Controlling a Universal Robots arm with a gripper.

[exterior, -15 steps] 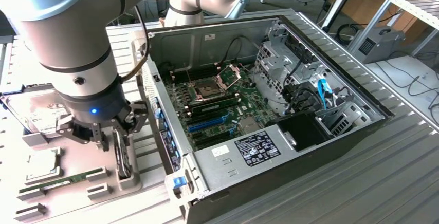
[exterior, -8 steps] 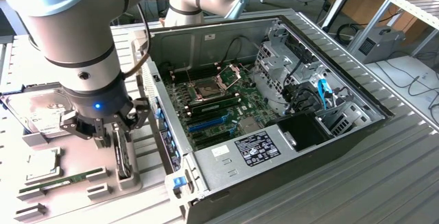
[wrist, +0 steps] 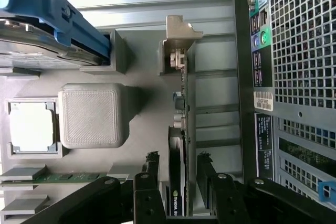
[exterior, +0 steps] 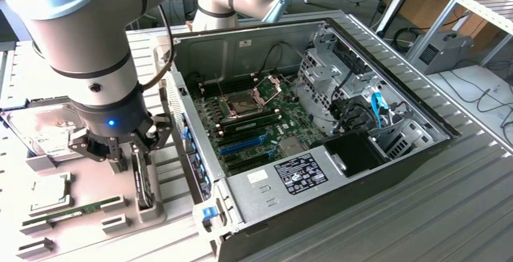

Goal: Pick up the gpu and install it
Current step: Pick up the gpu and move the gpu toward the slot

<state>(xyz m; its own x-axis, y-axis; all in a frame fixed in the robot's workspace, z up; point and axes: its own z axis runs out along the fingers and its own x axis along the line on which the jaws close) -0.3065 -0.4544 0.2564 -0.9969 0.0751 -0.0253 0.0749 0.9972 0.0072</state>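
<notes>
Beside case point(exterior: 345, 205) | gripper point(wrist: 178, 157) straddles upright gpu point(wrist: 186, 95) | jaws apart (wrist view)

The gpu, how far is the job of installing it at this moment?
Done: nothing is installed; the gpu stands on edge in its grey holder outside the case. In hand: the hand straddles the card, fingers open on both sides, not gripping. Left: lifting and seating it; the blue slot on the board is bare.

A ribbed metal table point(exterior: 449, 214) bears the open computer case point(exterior: 240, 48) and grey tray point(exterior: 80, 241).
</notes>
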